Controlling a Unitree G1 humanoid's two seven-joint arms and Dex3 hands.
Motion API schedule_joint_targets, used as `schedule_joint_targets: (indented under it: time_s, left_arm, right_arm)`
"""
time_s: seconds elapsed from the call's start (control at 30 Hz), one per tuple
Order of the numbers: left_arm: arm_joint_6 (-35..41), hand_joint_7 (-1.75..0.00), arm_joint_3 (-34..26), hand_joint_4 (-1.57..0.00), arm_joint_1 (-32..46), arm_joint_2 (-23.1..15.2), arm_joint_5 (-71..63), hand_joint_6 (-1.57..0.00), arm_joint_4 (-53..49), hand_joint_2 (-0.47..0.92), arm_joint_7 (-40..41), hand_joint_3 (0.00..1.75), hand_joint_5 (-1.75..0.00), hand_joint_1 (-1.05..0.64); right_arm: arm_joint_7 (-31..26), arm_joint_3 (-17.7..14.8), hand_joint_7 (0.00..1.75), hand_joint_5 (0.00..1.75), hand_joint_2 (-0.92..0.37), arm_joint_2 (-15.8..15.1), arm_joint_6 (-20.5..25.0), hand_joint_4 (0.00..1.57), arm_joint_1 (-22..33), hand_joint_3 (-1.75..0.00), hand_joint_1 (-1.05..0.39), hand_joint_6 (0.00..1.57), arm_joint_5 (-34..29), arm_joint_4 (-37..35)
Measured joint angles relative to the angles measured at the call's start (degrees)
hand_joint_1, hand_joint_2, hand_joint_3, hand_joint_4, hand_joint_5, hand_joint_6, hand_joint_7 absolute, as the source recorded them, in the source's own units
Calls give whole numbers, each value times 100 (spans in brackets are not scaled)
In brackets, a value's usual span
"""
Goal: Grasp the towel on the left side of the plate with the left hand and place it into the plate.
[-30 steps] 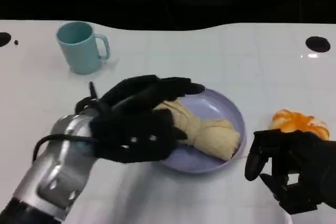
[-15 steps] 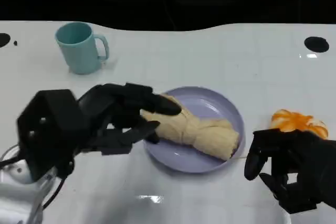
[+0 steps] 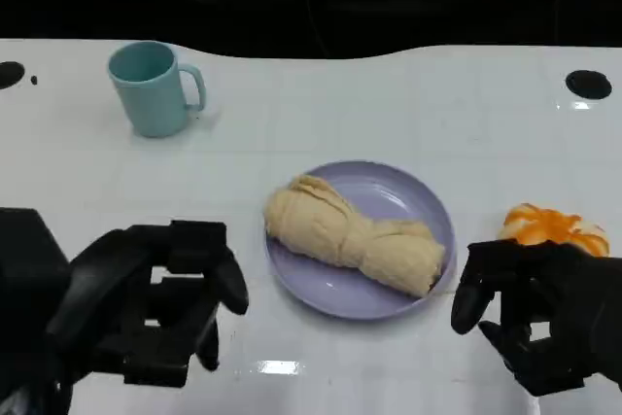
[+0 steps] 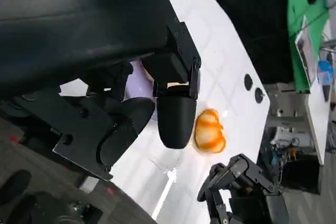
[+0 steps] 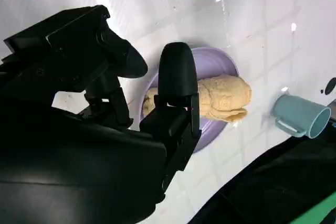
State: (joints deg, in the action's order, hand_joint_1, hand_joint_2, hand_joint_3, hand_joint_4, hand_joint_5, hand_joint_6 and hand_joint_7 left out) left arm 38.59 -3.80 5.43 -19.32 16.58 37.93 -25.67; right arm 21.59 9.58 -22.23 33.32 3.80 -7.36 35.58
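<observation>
Head view: left hand [image 3: 146, 313] apparently empty, fingers apart; towel [image 3: 355, 235] on plate [image 3: 428, 196].

Towel [image 3: 355, 235] lies on plate [image 3: 428, 203]; left robot hand [image 3: 160, 303] empty beside plate

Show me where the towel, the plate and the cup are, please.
towel [image 3: 355, 237], head view, on the pinched middle of the roll.
plate [image 3: 420, 191], head view, on the bare rim at its far right.
cup [image 3: 151, 94], head view, on its outer wall.
</observation>
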Motion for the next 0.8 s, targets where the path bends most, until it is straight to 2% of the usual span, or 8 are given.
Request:
schedule_joint_targets:
  time_s: [0.23,0.43,0.8]
  left_arm:
    - [415,-163,156,-83,50,33,-9,-75,20,46,361,140,-175,-1]
    - [411,-164,303,-84,-56,54,-45,-75,-390,45,439,140,-175,-1]
    - [542,-164,526,-85,-224,52,-253,-75,-554,44,707,141,-175,-2]
  right_arm:
    - [-1,-165,145,175,-56,-4,-123,73,89,-109,2,70,40,-57]
    - [6,-228,145,175,-56,-45,-290,73,122,-109,3,71,40,-155]
    - [45,-266,145,175,-57,-77,-550,73,126,-107,4,69,41,-350]
